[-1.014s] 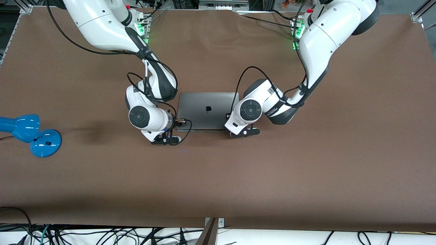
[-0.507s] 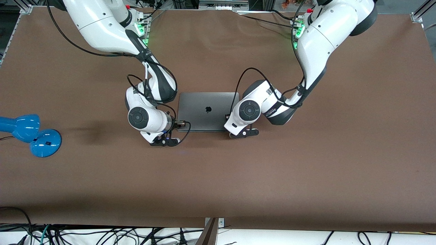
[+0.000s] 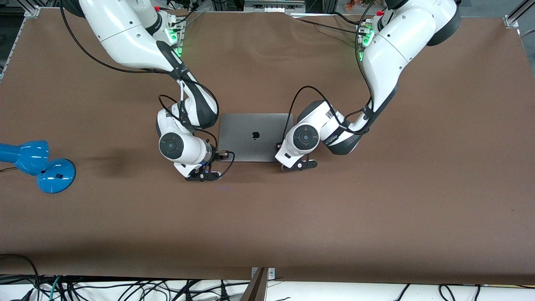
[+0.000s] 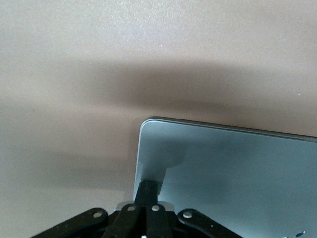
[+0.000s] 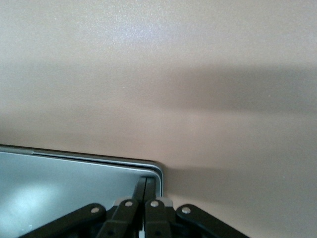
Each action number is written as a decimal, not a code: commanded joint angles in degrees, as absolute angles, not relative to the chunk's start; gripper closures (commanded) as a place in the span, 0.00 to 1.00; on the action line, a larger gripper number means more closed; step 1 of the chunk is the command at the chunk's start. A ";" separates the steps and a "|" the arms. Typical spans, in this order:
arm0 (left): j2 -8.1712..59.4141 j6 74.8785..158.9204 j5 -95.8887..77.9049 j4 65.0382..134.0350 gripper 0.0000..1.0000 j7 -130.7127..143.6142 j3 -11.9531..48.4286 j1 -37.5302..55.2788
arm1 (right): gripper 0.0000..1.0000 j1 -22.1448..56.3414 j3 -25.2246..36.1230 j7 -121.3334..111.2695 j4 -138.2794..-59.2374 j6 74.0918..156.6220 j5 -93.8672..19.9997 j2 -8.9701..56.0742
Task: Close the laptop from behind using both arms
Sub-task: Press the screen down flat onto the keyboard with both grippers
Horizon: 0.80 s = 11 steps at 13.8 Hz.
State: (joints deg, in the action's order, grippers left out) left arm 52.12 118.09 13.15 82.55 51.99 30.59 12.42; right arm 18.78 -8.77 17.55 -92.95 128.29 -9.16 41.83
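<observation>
laptop [image 3: 255,136]: mid-counter, a bit toward the arms' edge; lid flat or nearly flat, logo side up. Wrist views show a thin dark seam at the lid edge, so I can't tell if it is fully seated.
left end effector [image 4: 147,191]: on the lid corner at the left arm's end, front-camera side. Fingers [image 4: 146,188] pinched together, holding nothing, tips pressing on the metal.
right end effector [image 5: 146,184]: same pose on the lid corner at the right arm's end. Fingers [image 5: 142,186] closed narrow, empty, tips right at the lid rim.
counter [image 3: 376,200]: brown, laptop sits square to its edges.
lamp [image 3: 35,164]: blue, near the counter edge at the right arm's end, well apart from the laptop.
progress: judged ~done. Lid is down; both arms on it.
left to do: probably a last press to seat the lid, then lift both end effectors clear.
risk: tips sit near the lid edge and could slip off.
</observation>
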 commanded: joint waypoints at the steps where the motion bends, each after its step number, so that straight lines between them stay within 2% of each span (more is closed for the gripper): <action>1: 53.53 119.00 14.85 80.86 1.00 51.33 29.53 13.89 | 0.95 18.72 -8.96 16.96 -92.64 129.63 -8.61 42.62; 8: 53.44 119.00 14.77 80.77 1.00 51.33 29.53 13.80 | 0.95 18.55 -8.96 16.70 -91.76 129.47 -8.88 42.37; 11: 53.35 119.00 14.77 80.86 1.00 51.42 29.53 13.80 | 0.92 17.85 -8.88 17.14 -89.05 120.01 -8.70 39.12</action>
